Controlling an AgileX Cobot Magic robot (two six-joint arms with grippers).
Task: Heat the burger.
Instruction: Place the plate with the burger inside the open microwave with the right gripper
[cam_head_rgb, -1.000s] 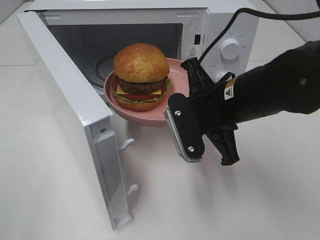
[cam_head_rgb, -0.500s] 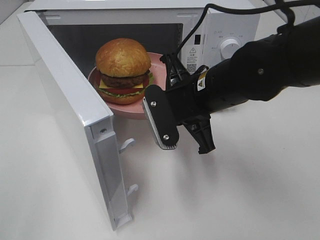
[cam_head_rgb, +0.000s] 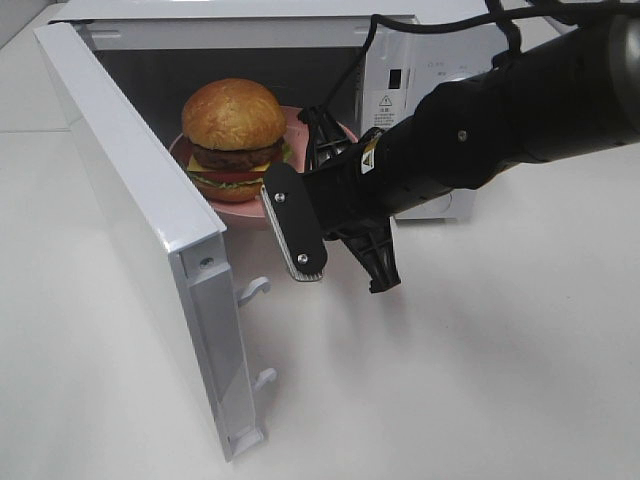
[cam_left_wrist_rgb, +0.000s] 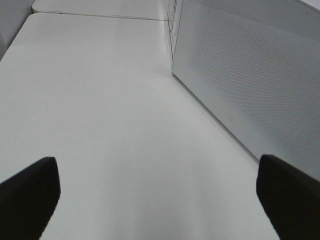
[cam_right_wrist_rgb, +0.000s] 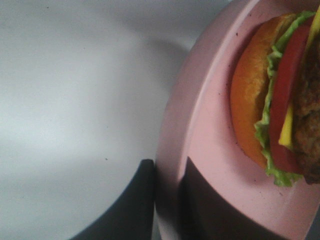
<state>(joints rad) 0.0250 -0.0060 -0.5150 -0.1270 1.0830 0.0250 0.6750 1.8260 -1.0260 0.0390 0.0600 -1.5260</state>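
While the open microwave (cam_head_rgb: 250, 32) filled the upper frame, your pink plate (cam_head_rgb: 232, 210) sat in its mouth carrying the burger (cam_head_rgb: 233, 135); right fingers (cam_right_wrist_rgb: 137, 205) pinched the rim, left fingers (cam_left_wrist_rgb: 30, 192) stood spread. Any tilt on release could topple that tall stack.

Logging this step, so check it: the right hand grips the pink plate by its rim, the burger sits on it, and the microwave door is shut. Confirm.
Wrong on the door: the microwave door is wide open, not shut, as the exterior high view shows. The right hand does grip the pink plate by its rim, with the burger on it.
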